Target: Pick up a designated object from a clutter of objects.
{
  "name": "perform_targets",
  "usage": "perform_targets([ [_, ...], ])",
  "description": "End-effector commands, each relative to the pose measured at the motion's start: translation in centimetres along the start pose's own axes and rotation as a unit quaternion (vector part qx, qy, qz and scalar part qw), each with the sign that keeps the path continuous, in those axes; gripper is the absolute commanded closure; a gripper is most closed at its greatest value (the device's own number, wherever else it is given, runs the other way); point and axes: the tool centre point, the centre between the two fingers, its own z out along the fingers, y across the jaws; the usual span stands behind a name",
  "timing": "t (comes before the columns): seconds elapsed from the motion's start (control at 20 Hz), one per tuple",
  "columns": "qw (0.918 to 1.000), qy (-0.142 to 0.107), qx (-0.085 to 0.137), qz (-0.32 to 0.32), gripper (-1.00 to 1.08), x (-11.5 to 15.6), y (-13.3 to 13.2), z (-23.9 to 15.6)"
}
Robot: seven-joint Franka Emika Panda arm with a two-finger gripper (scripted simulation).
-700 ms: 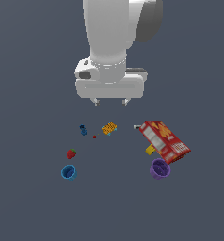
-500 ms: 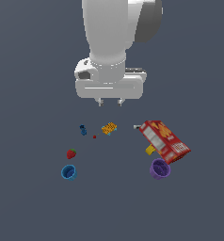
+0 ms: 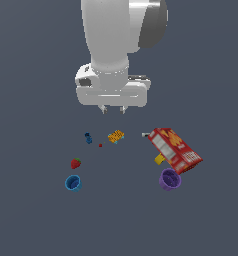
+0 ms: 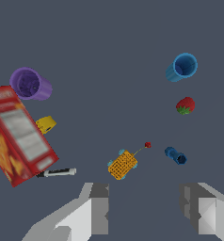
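No legible text anywhere; red cracker box print only an unreadable blur.

Cracker box cut off by wrist view's edge.

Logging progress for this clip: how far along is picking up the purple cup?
Nothing looks done: the purple cup sits on the surface beside the red box. The hand is open, empty, high above the orange block, not over the cup. Moving across, lowering, gripping and lifting remain.
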Motion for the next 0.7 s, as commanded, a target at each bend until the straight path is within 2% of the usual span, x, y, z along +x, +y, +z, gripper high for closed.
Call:
perform_targets([
  [0.0,1.0000,-0.001,-0.001,0.004,-0.20,0.2,-0.1,0.0],
  [0.65,0.9970,-0.007,-0.014,0.076,-0.20,3.6,-2.2,0.8],
])
